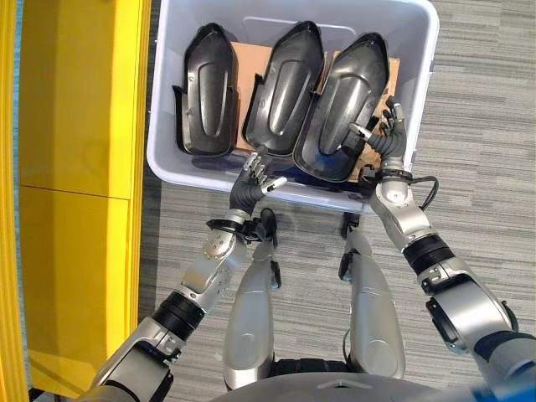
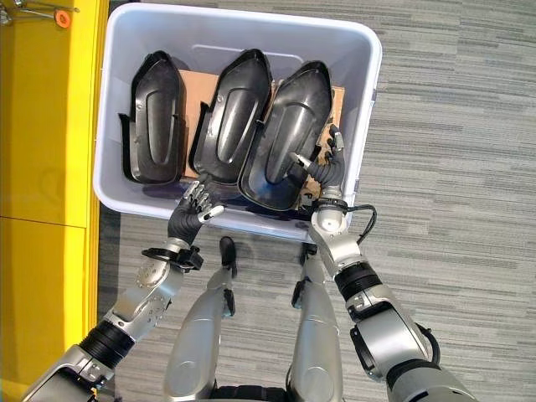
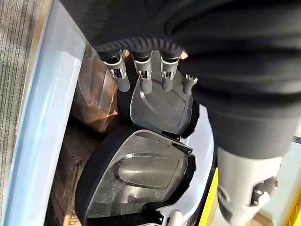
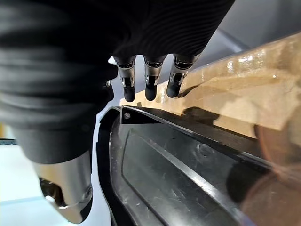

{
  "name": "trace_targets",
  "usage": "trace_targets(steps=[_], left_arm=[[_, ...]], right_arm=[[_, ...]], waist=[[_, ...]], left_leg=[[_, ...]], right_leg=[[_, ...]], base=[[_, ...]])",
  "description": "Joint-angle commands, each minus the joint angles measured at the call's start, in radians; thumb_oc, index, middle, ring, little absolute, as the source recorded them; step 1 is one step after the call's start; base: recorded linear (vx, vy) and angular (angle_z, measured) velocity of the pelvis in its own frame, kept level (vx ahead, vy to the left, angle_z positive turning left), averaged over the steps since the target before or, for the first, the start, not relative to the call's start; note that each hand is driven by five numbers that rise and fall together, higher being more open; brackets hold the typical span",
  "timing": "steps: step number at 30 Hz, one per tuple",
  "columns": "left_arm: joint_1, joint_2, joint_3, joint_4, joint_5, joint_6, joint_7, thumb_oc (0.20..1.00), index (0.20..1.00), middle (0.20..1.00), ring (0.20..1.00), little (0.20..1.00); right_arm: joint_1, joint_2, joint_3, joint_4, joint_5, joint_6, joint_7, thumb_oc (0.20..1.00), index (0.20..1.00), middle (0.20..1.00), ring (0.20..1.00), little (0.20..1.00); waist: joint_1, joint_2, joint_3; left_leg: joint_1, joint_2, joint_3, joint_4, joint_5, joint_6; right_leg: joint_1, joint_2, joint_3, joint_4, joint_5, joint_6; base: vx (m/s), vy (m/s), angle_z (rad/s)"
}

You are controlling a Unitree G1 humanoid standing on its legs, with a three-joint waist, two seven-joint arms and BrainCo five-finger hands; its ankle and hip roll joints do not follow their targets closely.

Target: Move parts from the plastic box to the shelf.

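Parts lie lengthwise in the plastic box [image 1: 172, 159]; the rightmost black part [image 1: 343, 109] sits between the relaxed, empty left hand [image 1: 254, 174] and right hand [image 1: 387, 134], the right nearer.

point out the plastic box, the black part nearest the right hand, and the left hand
plastic box [image 1: 423, 50], left eye view, on its right rim
rightmost black part [image 1: 347, 88], left eye view, on its raised centre
left hand [image 1: 249, 186], left eye view, on its dark back cover
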Motion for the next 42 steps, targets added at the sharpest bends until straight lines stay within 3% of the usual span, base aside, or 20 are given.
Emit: trace_targets(steps=[1, 18, 37, 38, 39, 40, 42], left_arm=[[0.031, 0.033, -0.011, -0.113, 0.001, -0.058, -0.009, 1.0, 1.0, 1.0, 1.0, 1.0], [0.017, 0.029, -0.022, -0.115, -0.013, -0.059, 0.001, 1.0, 1.0, 1.0, 1.0, 1.0], [-0.024, 0.029, -0.043, -0.127, -0.009, -0.052, 0.0, 1.0, 1.0, 1.0, 1.0, 1.0], [-0.027, 0.03, -0.043, -0.125, -0.009, -0.05, -0.005, 1.0, 1.0, 1.0, 1.0, 1.0], [-0.028, 0.03, -0.043, -0.127, -0.008, -0.047, -0.01, 1.0, 1.0, 1.0, 1.0, 1.0], [-0.029, 0.029, -0.045, -0.126, -0.007, -0.041, -0.019, 1.0, 1.0, 1.0, 1.0, 1.0], [-0.028, 0.029, -0.044, -0.127, -0.006, -0.037, -0.033, 1.0, 1.0, 1.0, 1.0, 1.0]], right_arm=[[-0.013, -0.018, 0.012, 0.01, 0.017, -0.011, 0.007, 1.0, 1.0, 1.0, 1.0, 1.0], [-0.08, 0.004, 0.019, 0.248, 0.096, 0.003, 0.004, 1.0, 1.0, 1.0, 1.0, 1.0], [-0.242, 0.029, 0.193, 0.599, -0.125, 0.171, 0.103, 1.0, 1.0, 1.0, 1.0, 1.0], [-0.247, 0.024, 0.202, 0.626, -0.143, 0.19, 0.124, 0.896, 0.896, 0.896, 0.896, 0.896], [-0.252, 0.021, 0.21, 0.648, -0.16, 0.201, 0.136, 0.586, 0.586, 0.586, 0.586, 0.586], [-0.255, 0.019, 0.223, 0.676, -0.188, 0.222, 0.161, 0.2, 0.2, 0.2, 0.2, 0.2], [-0.258, 0.013, 0.239, 0.713, -0.227, 0.243, 0.187, 0.2, 0.2, 0.2, 0.2, 0.2]], waist=[[0.005, 0.026, -0.04], [0.013, 0.037, -0.018], [0.049, 0.045, -0.001], [0.053, 0.047, 0.0], [0.056, 0.048, 0.0], [0.061, 0.051, 0.0], [0.07, 0.057, -0.001]], left_leg=[[-0.061, 0.024, -0.052, 0.067, -0.022, -0.002], [-0.077, 0.02, -0.049, 0.07, -0.025, 0.001], [-0.09, 0.009, -0.063, 0.067, -0.024, 0.007], [-0.091, 0.007, -0.066, 0.066, -0.024, 0.007], [-0.091, 0.006, -0.067, 0.065, -0.023, 0.007], [-0.092, 0.005, -0.071, 0.064, -0.022, 0.008], [-0.091, 0.004, -0.074, 0.062, -0.021, 0.009]], right_leg=[[0.016, -0.05, 0.07, 0.087, -0.064, 0.092], [-0.01, -0.048, 0.079, 0.104, -0.07, 0.093], [-0.011, -0.053, 0.063, 0.107, -0.069, 0.097], [-0.01, -0.053, 0.061, 0.108, -0.069, 0.098], [-0.009, -0.054, 0.06, 0.108, -0.07, 0.098], [-0.008, -0.055, 0.057, 0.109, -0.072, 0.098], [-0.007, -0.057, 0.054, 0.11, -0.073, 0.098]], base=[[0.0, 0.0, 0.0], [0.0, 0.0, 0.0], [0.0, 0.0, 0.0], [0.0, 0.008, 0.04], [0.0, 0.0, 0.05], [0.0, 0.0, 0.05], [0.01, 0.003, 0.05]])
